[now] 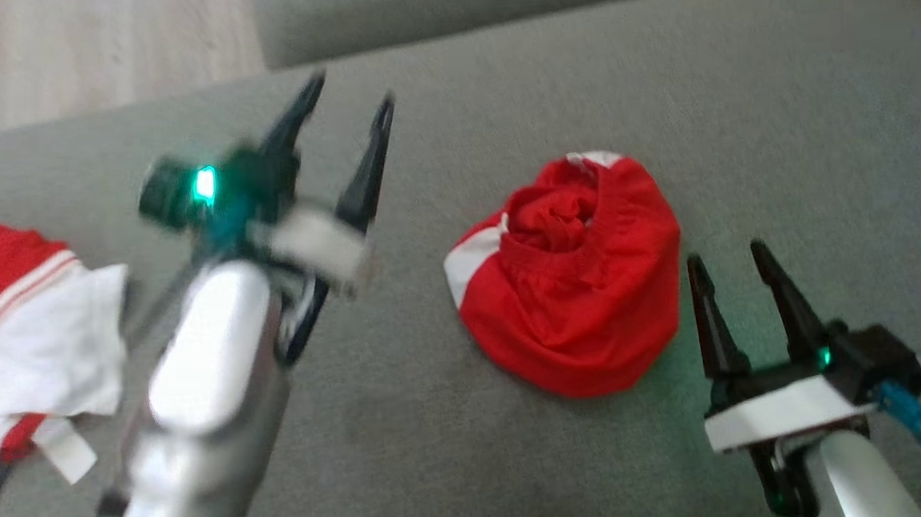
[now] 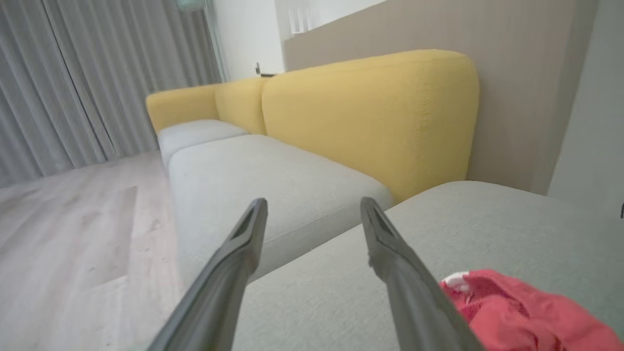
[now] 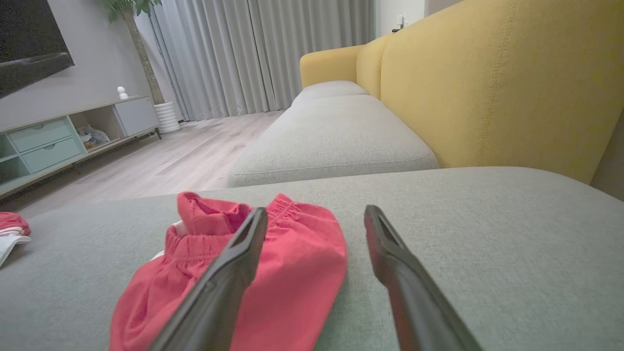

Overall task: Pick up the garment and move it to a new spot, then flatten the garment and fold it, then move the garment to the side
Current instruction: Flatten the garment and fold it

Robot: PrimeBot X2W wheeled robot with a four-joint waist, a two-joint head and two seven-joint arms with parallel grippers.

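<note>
- Apart and empty: left pincer (image 1: 350, 89), right pincer (image 1: 726, 254);
- Bring left pincer over red garment's (image 1: 570, 284) left edge;
- Pinch a raised fold, not the cushion (image 1: 739, 113); lift straight

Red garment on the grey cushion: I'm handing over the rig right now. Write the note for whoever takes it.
Left gripper: open, empty, over the grey cushion, left of the red garment.
Right gripper: open, empty, close by the garment's right edge.
Red garment: crumpled in a heap mid-cushion, not flattened.
A red and white cloth lies at the cushion's left edge.
Done: no flattening or folding to be seen.
Left: grasp, move, flatten, fold, set aside.
</note>
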